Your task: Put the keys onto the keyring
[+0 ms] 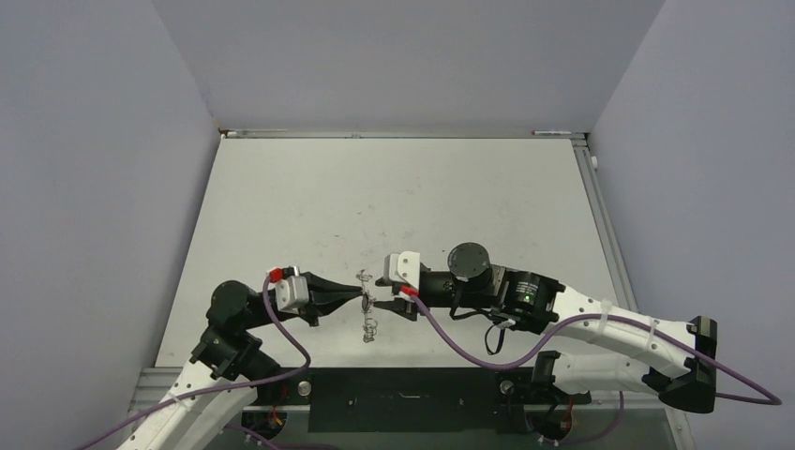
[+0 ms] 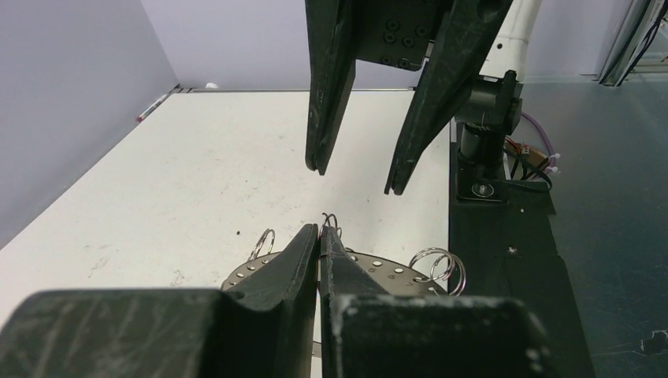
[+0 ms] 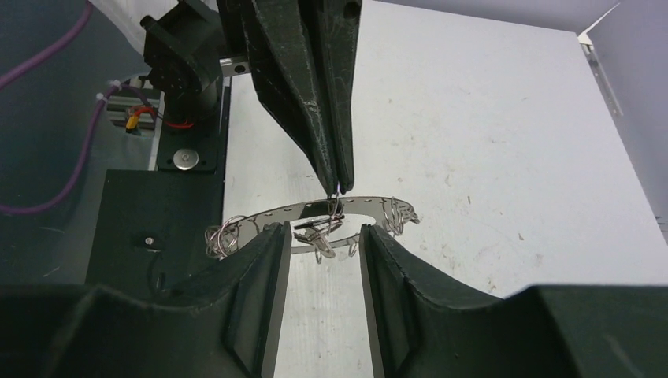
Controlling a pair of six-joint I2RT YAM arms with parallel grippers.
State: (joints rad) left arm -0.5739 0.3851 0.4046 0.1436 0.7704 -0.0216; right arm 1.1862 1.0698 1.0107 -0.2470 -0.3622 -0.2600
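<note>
**At the front of the worktop: keyring pinched**

The left fingers clench a wire loop on the keyring's rim. The right fingers stand released, one either side of the ring, a tiny key between them.

SCENE: you look down on a white tabletop, scuffed and flecked with dark marks | WALLS: pale lavender-grey left wall, back wall and right wall box it in | EDGES: an aluminium rail lines your table's right side; a black mounting plate spans the near edge | LIGHT: soft, even
</note>
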